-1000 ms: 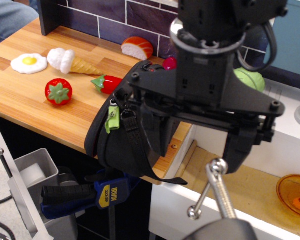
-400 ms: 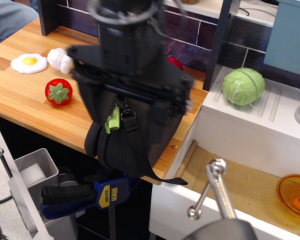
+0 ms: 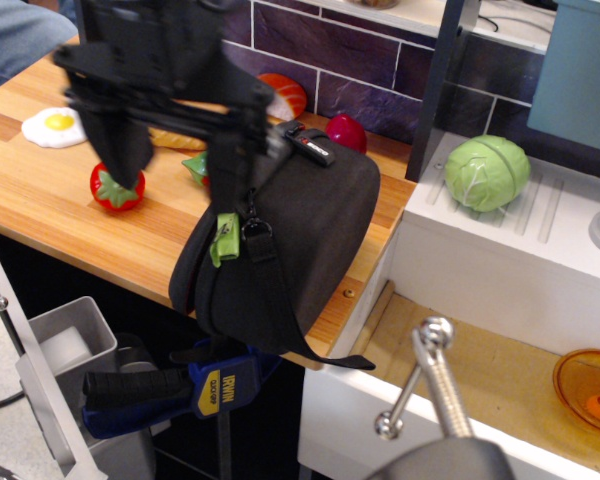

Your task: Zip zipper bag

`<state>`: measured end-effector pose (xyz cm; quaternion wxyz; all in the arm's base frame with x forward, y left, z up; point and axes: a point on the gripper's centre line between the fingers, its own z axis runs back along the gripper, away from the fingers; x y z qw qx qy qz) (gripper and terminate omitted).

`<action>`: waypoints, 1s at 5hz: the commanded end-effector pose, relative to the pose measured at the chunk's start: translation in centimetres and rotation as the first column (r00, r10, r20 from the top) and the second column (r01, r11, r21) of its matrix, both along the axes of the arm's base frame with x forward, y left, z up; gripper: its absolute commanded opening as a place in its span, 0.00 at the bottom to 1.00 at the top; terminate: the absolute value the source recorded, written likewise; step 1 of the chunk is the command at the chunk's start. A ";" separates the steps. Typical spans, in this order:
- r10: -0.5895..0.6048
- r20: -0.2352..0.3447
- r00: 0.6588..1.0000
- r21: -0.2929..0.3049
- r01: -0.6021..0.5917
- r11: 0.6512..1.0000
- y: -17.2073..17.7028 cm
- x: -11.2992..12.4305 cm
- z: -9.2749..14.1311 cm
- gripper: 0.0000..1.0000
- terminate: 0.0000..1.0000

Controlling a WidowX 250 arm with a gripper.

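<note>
The zipper bag [image 3: 310, 225] is a rounded black case lying on the counter's front right corner and hanging over the edge. Its lime-green pull tab [image 3: 224, 240] hangs on the left front side beside the black strap [image 3: 270, 295]. A small red-marked label [image 3: 313, 146] sits on top. My black gripper [image 3: 175, 165], blurred by motion, hangs open above the counter at the bag's upper left. One finger [image 3: 120, 150] is over the red toy and the other finger [image 3: 230, 170] is just above the pull tab. It holds nothing.
Toy food lies on the wooden counter [image 3: 40, 200]: fried egg [image 3: 55, 125], red strawberry-like toy [image 3: 115, 190], salmon piece [image 3: 285, 92], red ball [image 3: 345, 132]. A cabbage [image 3: 487, 172] sits on the white unit. A blue clamp [image 3: 200, 385], grey bin [image 3: 65, 345], orange bowl [image 3: 590, 388] and metal handle [image 3: 435, 380] are below.
My gripper has swept left, from over the bag's right side across it to its upper left. The bag and pull tab have not moved.
</note>
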<state>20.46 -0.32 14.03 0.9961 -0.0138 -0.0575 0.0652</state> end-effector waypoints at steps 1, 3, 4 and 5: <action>0.029 0.046 0.999 0.025 -0.030 0.999 0.4 1.6 -1.2 1.00 0.00; 0.030 0.052 0.998 0.015 -0.031 0.999 -0.5 1.2 -2.7 1.00 0.00; 0.047 0.073 0.996 -0.008 -0.047 0.999 -0.9 0.6 -2.9 1.00 0.00; 0.051 0.091 0.995 0.021 -0.053 0.998 -1.7 0.5 -4.1 1.00 0.00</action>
